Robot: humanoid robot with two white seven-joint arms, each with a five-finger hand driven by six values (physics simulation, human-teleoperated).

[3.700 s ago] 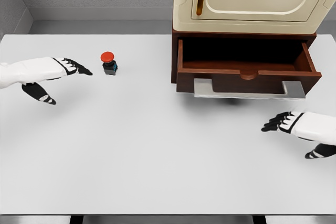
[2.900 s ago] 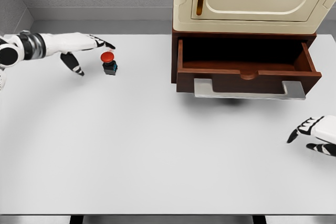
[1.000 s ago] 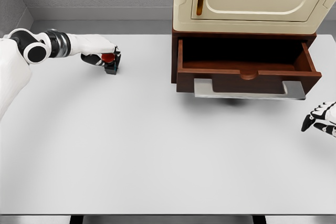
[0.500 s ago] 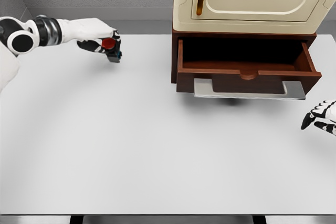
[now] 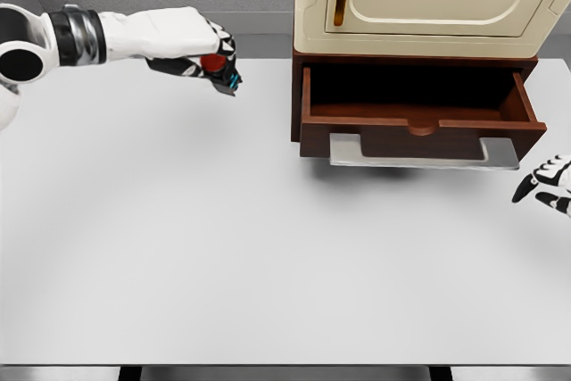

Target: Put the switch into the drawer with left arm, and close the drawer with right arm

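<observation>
My left hand [image 5: 192,42] is clenched around the switch [image 5: 219,70], holding it tilted in the air above the table's [image 5: 223,247] far edge, left of the open drawer [image 5: 419,118]; my right hand [image 5: 546,183] hovers at the table's right edge, fingers loose, holding nothing.

The switch [image 5: 221,70] sits in the left hand [image 5: 198,45] above the table [image 5: 223,247] — left of the open drawer [image 5: 419,122] — right hand [image 5: 546,185] at the right edge
</observation>
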